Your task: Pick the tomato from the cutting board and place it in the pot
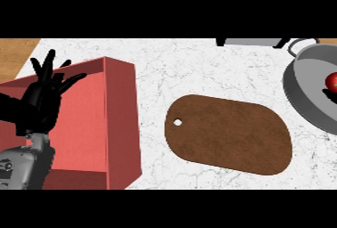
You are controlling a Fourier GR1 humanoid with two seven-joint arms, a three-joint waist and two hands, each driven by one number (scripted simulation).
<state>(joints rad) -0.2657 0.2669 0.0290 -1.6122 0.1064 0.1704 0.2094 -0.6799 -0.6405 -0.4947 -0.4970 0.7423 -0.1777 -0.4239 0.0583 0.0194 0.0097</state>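
Red tomato point(332, 80) in pot point(294, 85) | left hand point(41, 95) resting, fingers up

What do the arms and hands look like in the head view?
The left hand is all black, with slim fingers and a thumb. Its forearm is grey, narrow at the wrist and wider lower down, with a dark round fitting near the view's left edge. No cables or lettering show. A black sliver at the right edge may be the right hand; nothing more of it shows.

No readable text, label, number or sign on the cutting board point(230, 136), pot point(299, 89) or red box point(121, 120)
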